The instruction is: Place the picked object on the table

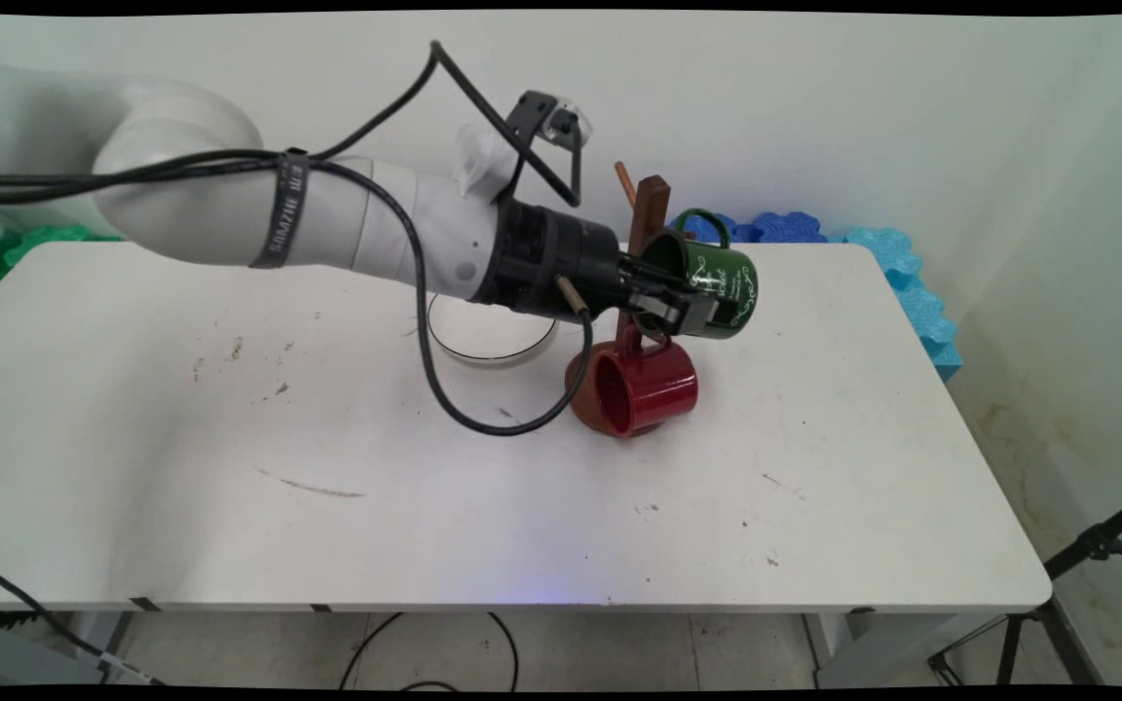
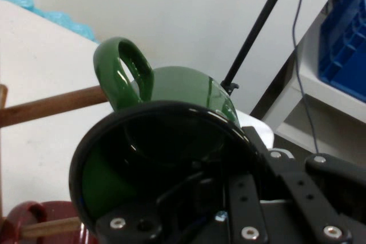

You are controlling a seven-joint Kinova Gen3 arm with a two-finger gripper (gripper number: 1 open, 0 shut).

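Main view: nearest the camera is the white table (image 1: 483,545), its near edge bare, with wide open room at 3 and 5 o'clock of me. My gripper (image 1: 688,304) is clenched on the green mug (image 1: 712,282), one finger inside the mouth, one outside on the wall, the mug lying sideways in the air, handle up at 12 o'clock. It hangs just beside the wooden mug tree (image 1: 647,219), at its 3 o'clock. Directly below, at 6 o'clock, a red mug (image 1: 644,385) hangs on a lower peg over the tree's round base. A white plate (image 1: 493,336) lies at 9 o'clock, partly behind my wrist. Blue foam (image 1: 902,273) lines the far right edge.

Hand view: the green mug (image 2: 171,141) fills my grip, rim toward me, handle (image 2: 123,72) at 11 o'clock, a wooden peg (image 2: 51,107) just beside it. I judge the mug glazed, stiff, slippery, breakable; the rim pinch is the hold. Pegs crowd the left.
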